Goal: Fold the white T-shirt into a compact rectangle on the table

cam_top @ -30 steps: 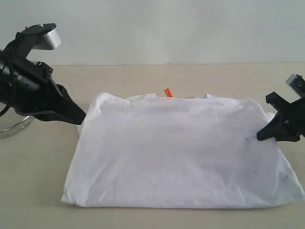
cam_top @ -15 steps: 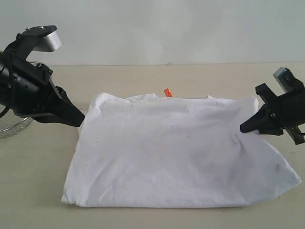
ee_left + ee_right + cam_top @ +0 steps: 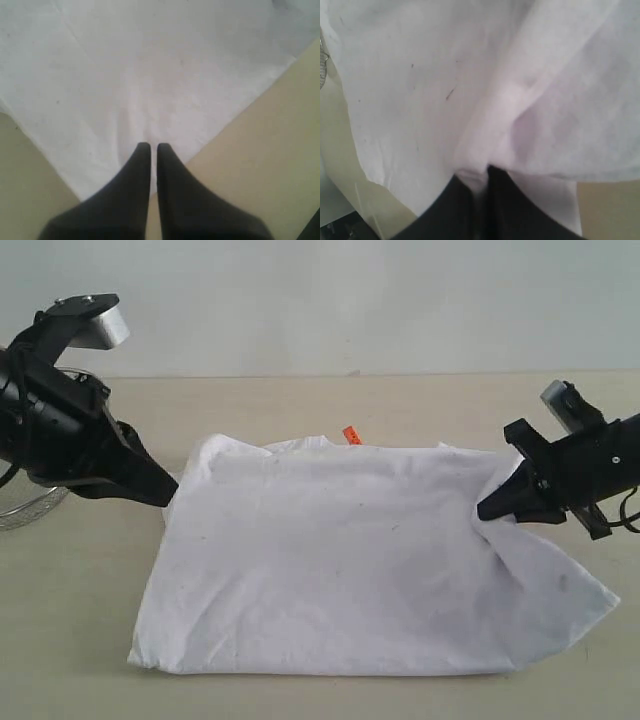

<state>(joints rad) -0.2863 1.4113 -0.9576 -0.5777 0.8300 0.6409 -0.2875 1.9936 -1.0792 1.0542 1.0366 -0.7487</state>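
The white T-shirt (image 3: 340, 560) lies spread on the table (image 3: 400, 400), its orange neck tag (image 3: 351, 434) at the far edge. My right gripper (image 3: 485, 512) is shut on the shirt's right edge and holds that part lifted, drawn in over the body. In the right wrist view the cloth (image 3: 485, 100) bunches into my right gripper (image 3: 481, 172). My left gripper (image 3: 172, 498) is shut at the shirt's far left corner, well above the table. Close up, my left gripper (image 3: 150, 146) hovers, with white cloth (image 3: 150, 75) showing below its fingers.
A wire mesh bowl (image 3: 25, 505) sits on the table behind the left arm, at the left edge of the exterior view. A pale wall rises behind the table's far edge. Bare tabletop (image 3: 70, 640) runs along the front and left of the shirt.
My right gripper has risen and moved left with the shirt's right edge, pulling that side inward and narrowing the shirt. The left gripper has hardly moved.
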